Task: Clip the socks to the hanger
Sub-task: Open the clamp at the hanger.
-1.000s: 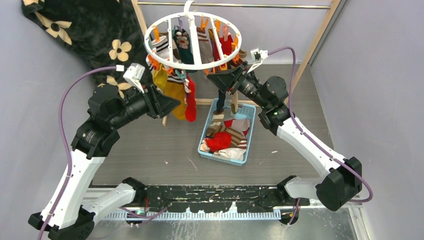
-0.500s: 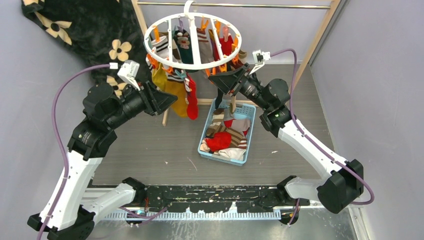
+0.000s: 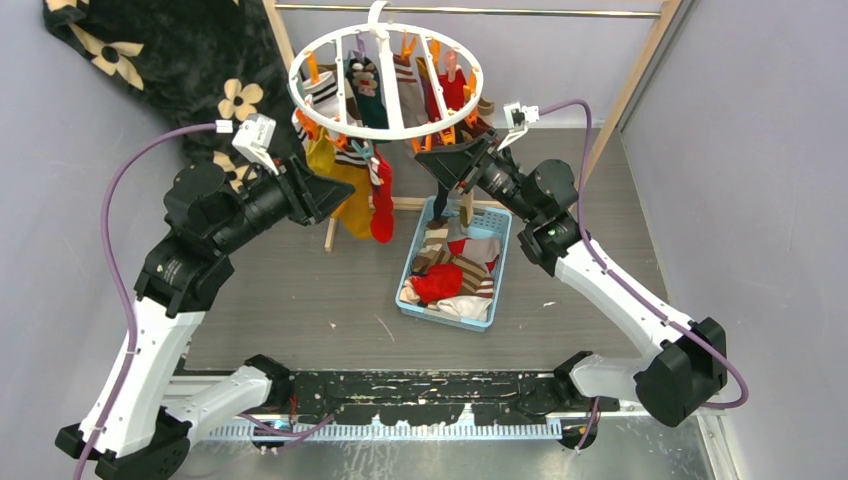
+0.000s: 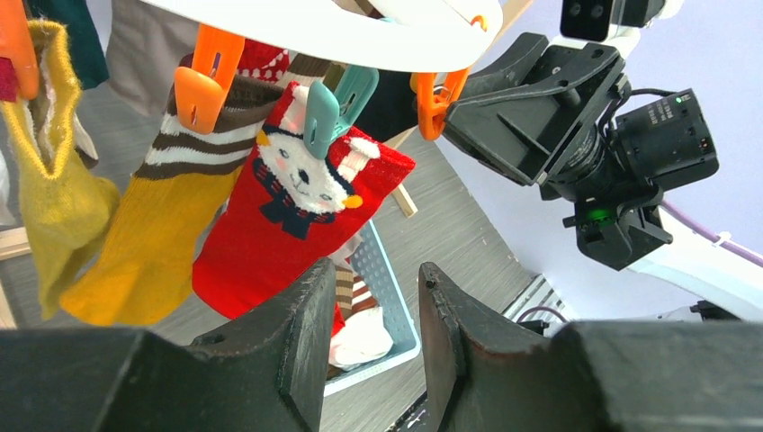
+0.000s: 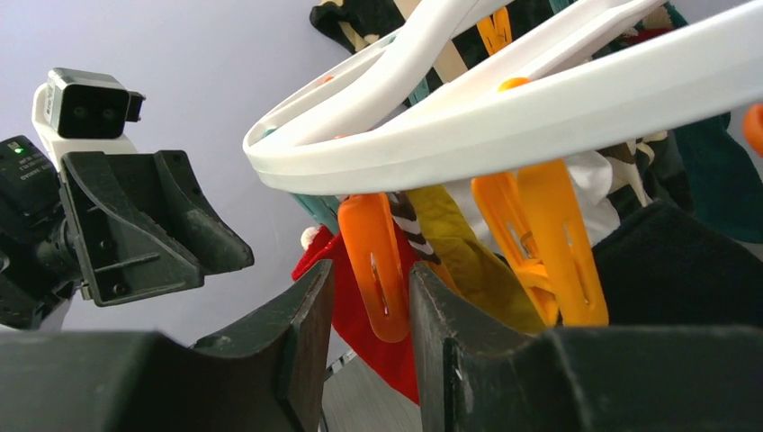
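The white ring hanger (image 3: 385, 80) hangs at the back with orange and teal clips holding several socks. My left gripper (image 3: 338, 196) is open and empty, just left of a red bear sock (image 4: 301, 202) on a teal clip (image 4: 335, 110) and a mustard sock (image 4: 148, 243) on an orange clip (image 4: 200, 83). My right gripper (image 3: 432, 165) is open under the ring's right side. An orange clip (image 5: 376, 265) hangs between its jaws (image 5: 371, 281), against the right finger. A dark sock (image 3: 441, 208) hangs below it. More socks (image 3: 440, 282) lie in the basket.
The light blue basket (image 3: 497, 270) sits on the floor below the hanger. A wooden rack leg (image 3: 328, 240) stands behind the hanging socks. The black flowered blanket (image 3: 170, 70) drapes at the back left. Grey walls close in on both sides.
My left arm has moved up a little, away from the red sock. My right gripper has barely moved under the ring. The hanger swung a little.
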Tool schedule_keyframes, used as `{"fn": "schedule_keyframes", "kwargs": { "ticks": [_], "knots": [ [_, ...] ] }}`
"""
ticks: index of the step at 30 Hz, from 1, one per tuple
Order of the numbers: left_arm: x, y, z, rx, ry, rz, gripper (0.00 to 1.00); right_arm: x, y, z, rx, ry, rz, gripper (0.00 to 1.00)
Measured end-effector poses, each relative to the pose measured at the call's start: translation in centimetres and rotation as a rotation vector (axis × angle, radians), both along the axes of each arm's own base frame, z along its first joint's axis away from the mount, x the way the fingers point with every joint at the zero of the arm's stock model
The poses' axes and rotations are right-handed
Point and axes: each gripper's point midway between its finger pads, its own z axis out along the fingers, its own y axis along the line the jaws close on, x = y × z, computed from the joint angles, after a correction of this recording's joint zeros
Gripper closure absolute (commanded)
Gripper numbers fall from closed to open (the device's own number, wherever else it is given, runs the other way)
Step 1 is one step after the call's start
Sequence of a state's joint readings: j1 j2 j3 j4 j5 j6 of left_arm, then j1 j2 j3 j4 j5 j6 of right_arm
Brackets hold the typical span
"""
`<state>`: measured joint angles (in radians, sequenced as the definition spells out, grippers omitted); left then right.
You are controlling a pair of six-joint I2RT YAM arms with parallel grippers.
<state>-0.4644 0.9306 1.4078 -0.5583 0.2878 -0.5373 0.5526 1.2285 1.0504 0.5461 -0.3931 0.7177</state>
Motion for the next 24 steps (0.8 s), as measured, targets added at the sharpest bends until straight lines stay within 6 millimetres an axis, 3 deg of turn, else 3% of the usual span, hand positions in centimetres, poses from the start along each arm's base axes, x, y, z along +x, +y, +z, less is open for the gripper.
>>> {"fn": "schedule_keyframes", "kwargs": {
  "ticks": [3,8,12,19,24],
  "knots": [
    [0.0,-0.1,0.4,-0.013,0.003,0.001,0.6,0.1,0.0,-0.3,0.0,0.008,-0.006,0.58],
    [-0.1,-0.1,0.9,-0.032,0.009,0.002,0.6,0.7,-0.2,-0.6,0.007,0.019,-0.035,0.8],
    [-0.1,-0.1,1.1,-0.036,0.006,0.002,0.6,1.1,-0.5,-1.0,0.025,0.031,-0.067,0.89],
    [-0.1,-0.1,1.3,-0.05,0.018,0.008,0.58,1.0,-0.3,-1.2,0.03,0.036,-0.107,0.93],
    [0.2,-0.3,2.1,-0.076,0.029,0.009,0.57,0.0,1.2,-1.1,0.003,0.012,-0.124,0.94]
  ]
}}
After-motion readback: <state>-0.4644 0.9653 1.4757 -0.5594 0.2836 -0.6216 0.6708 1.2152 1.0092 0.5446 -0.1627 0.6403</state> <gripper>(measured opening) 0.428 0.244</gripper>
